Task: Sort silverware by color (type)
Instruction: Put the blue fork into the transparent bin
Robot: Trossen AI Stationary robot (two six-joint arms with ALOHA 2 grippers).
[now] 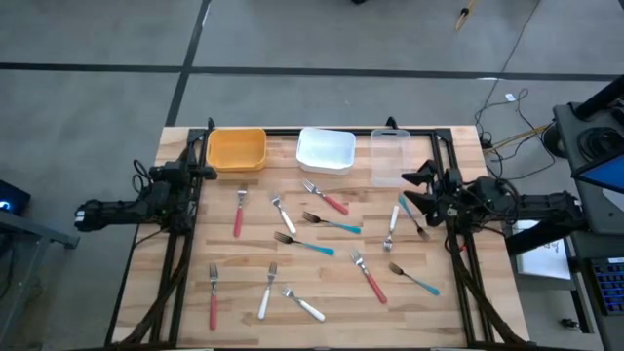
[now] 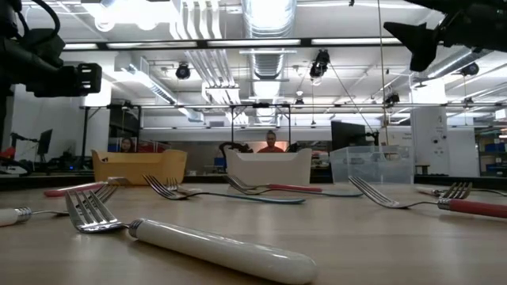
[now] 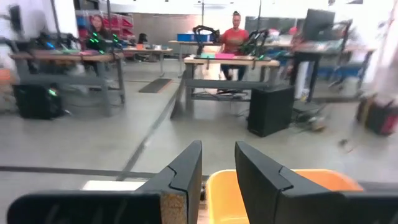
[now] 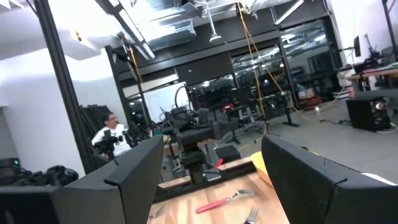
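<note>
Nearest the right pincer (image 1: 417, 187) (spread wide, empty): teal-handled fork (image 1: 391, 226), just beneath, long axis running toward the bins. Left pincer (image 1: 200, 172) narrowly parted, holding nothing, moving at desk (image 1: 341, 292) edge.

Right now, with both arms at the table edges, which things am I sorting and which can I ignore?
To sort:
red-handled forks
white-handled forks
teal-handled forks

Not for sorting:
orange bin
white bin
clear bin
cables on the floor beside the table

Left gripper is slightly open by the orange bin; right gripper is wide open.
</note>
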